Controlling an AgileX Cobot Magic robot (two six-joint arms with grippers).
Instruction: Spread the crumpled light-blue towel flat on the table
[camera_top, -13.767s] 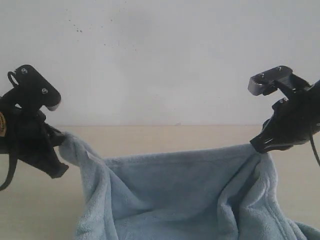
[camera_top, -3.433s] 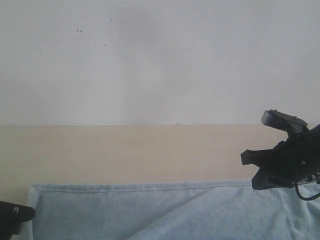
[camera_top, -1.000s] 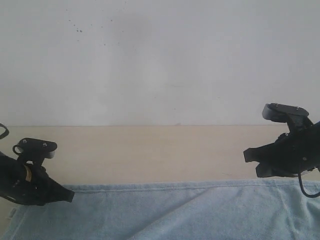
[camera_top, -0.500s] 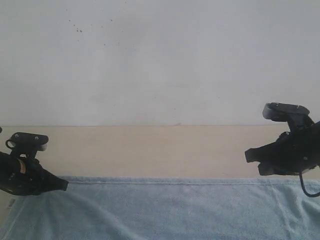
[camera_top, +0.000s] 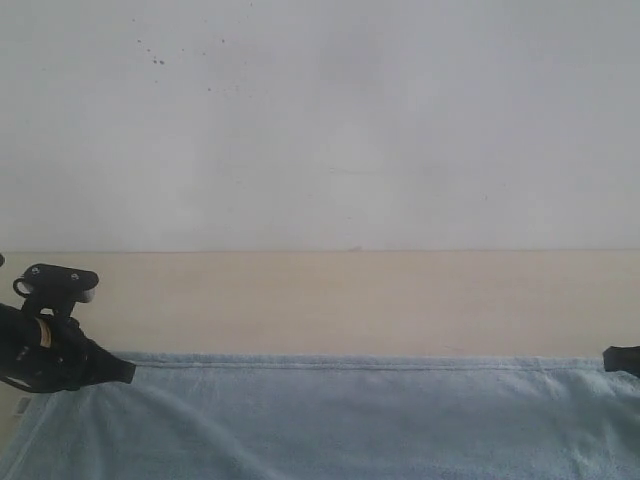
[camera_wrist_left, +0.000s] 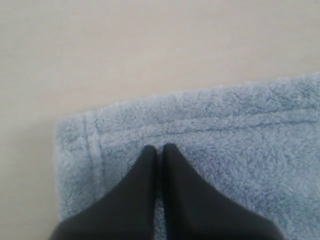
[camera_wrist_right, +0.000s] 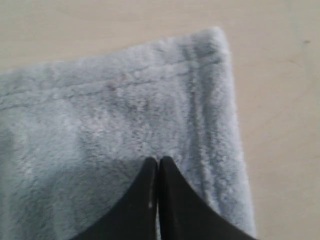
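- Lying spread over the counter (camera_top: 320, 300), the towel (camera_top: 350, 420) stretches from the left hand (camera_wrist_left: 159, 149) across to the right hand (camera_wrist_right: 158, 161).
- Left hand: clenched, fingertips together on the terry just inside a hemmed corner (whether they pinch any cloth, I cannot tell).
- Right hand: clenched likewise, fingertips just inside the opposite corner, with bare counter beyond the hem.

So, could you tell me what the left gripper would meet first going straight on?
Likely the towel: the shut left gripper points at its hemmed corner, though contact is hard to judge.
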